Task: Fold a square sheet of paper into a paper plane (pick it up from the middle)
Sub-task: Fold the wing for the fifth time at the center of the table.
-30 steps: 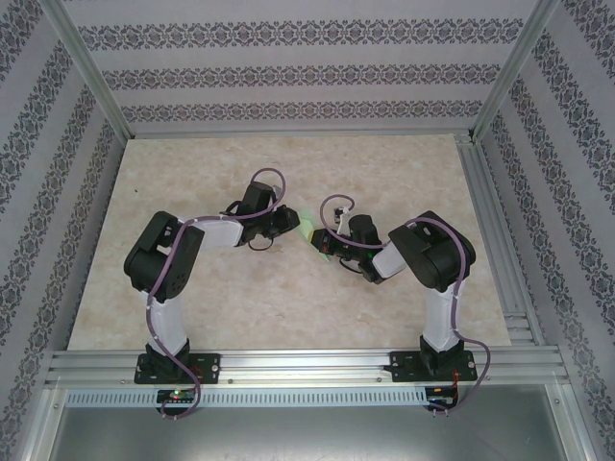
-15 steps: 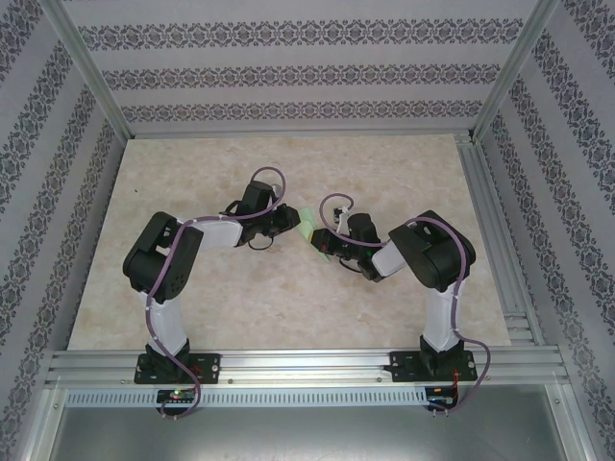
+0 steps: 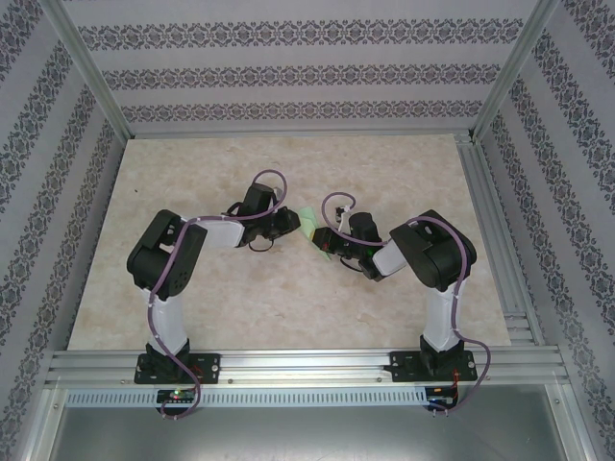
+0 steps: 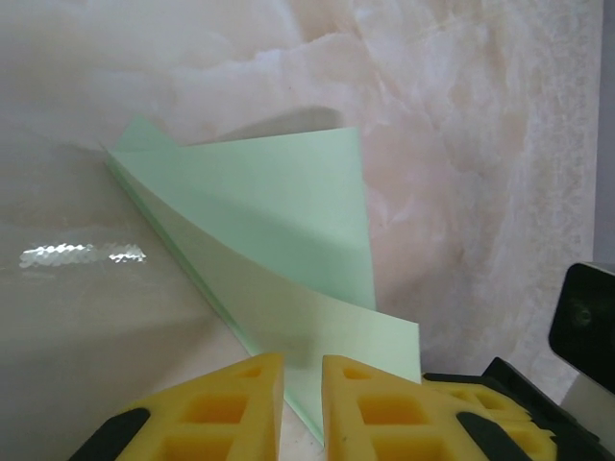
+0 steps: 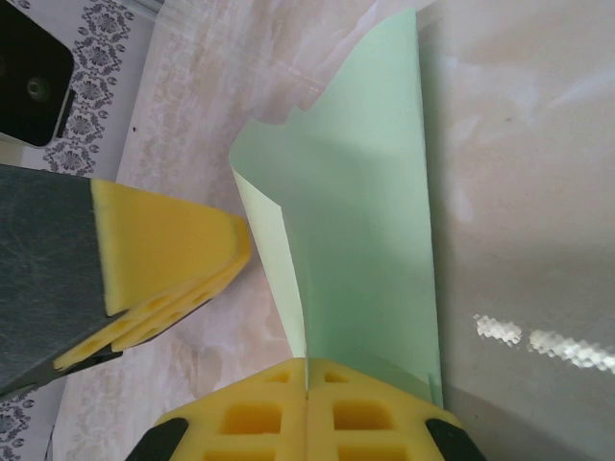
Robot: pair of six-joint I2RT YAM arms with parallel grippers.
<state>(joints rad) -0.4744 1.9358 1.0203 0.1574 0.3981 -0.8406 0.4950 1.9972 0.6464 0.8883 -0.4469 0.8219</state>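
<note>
Shut pad to pad, the right gripper (image 5: 307,370) is clamped on the near end of the paper plane (image 5: 370,221), which rises straight out from between its yellow fingers. The left gripper (image 4: 302,370) is held almost closed, and the plane's lower edge is loose in the open gap between its pads.

From above, the plane is seen near the middle of the marble-patterned table (image 3: 192,288), between the two wrists. Most of it is covered there by the grippers and a cable, so its outline cannot be made out. The ends at the grippers are cut off by the fingers in both wrist views. Whether the plane rests on the table or is held just above it cannot be told.

In the left wrist view, the pointed tip is turned away from both grippers. The long crease runs from that tip back towards the fingers, and one flap is lifted.
</note>
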